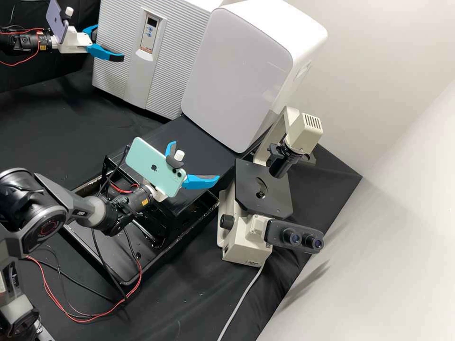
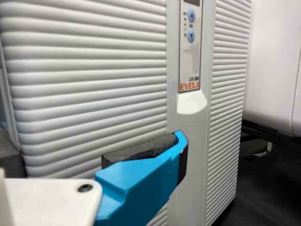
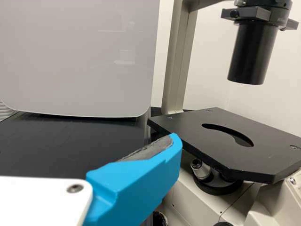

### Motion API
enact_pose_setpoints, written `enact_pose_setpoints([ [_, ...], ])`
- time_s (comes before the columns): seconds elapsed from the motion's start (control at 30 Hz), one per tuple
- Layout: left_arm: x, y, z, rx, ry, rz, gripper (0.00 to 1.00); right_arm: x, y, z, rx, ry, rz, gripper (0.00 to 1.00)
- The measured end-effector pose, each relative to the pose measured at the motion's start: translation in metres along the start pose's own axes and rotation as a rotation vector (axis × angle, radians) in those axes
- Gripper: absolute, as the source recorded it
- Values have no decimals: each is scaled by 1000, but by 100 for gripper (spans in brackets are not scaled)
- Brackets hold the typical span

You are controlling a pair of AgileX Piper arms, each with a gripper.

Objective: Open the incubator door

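- Currently, the incubator [image 1: 118,76] is seen at the upper left of the high view, with its ridged door [image 1: 173,61] shut.
- The door is crossed from top to bottom by a smooth strip [image 1: 137,85], on which a control panel [image 1: 150,33] is set; just below the panel, a pale scooped grip [image 2: 192,102] is formed.
- The left gripper [image 1: 108,43] is held in front of the door with its two blue fingers spread and nothing pinched between them. In the left wrist view, one dark-padded finger [image 2: 141,181] is seen below the grip; whether the door is touched by it cannot be told.
- The right gripper [image 1: 195,161] is held above the black platform [image 1: 189,128], near the microscope stage [image 1: 251,189]. Its fingers are also spread, with nothing gripped.
- A phone is mounted on each gripper: a purple one [image 1: 56,20] on the left, a mint-green one [image 1: 151,168] on the right.
- A white rounded cabinet [image 1: 237,71] with a smooth grey front is placed beside the incubator, between it and the microscope [image 1: 244,241].
- Beneath the right arm, a black tray [image 1: 211,210] is seen.
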Motion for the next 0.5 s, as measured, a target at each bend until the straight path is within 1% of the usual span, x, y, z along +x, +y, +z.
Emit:
enact_pose_setpoints([
  [0.1,-1,-1,-1,-13,11,8,0,0,0,0,0,0,0,100],
  [0.2,-2,-3,-1,-25,20,6,0,0,0,0,0,0,0,100],
  [0.3,-2,-3,-2,-23,23,5,0,0,0,0,0,0,0,100],
  [0.5,-2,-1,-3,-38,33,19,0,0,0,0,0,0,0,100],
])
